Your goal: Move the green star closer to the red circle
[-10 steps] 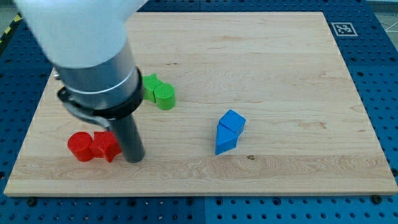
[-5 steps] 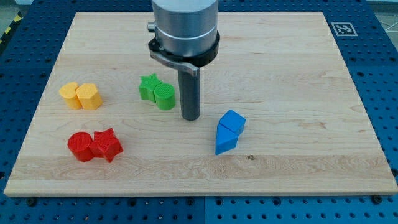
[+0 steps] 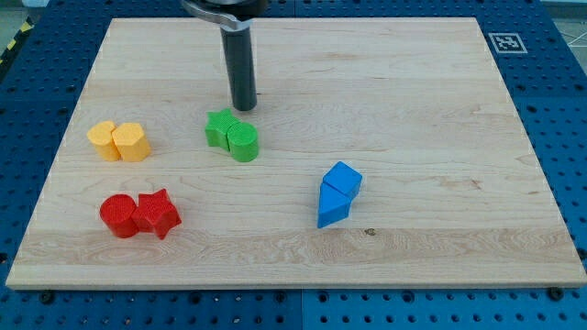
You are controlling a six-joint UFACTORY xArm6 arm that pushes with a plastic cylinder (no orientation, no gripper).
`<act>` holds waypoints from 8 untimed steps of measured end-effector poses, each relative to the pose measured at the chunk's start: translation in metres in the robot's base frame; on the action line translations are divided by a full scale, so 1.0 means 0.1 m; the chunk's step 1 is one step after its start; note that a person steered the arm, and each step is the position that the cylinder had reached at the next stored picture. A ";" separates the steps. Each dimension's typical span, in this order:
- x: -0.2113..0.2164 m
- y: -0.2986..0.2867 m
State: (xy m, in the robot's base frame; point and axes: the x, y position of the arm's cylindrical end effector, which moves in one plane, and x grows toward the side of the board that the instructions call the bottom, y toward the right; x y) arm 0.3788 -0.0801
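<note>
One rod only, no fingers to open or close: my tip (image 3: 244, 106) rests just behind and to the right of the green star (image 3: 219, 126). A good push runs down and leftward through the green star, sparing the green cylinder (image 3: 243, 143) touching it, toward the red circle (image 3: 118, 215), well below-left.

single camera view, raised and looking down at an angle across the wooden table (image 3: 413, 92), whole table top in frame with blue pegboard around it, moderately near, my tip (image 3: 243, 107) toward the view's top, arm cropped above
</note>
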 end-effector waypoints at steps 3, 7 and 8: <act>0.29 -0.04; 0.59 -0.15; 0.54 -0.34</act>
State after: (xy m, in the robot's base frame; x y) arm 0.4328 -0.1143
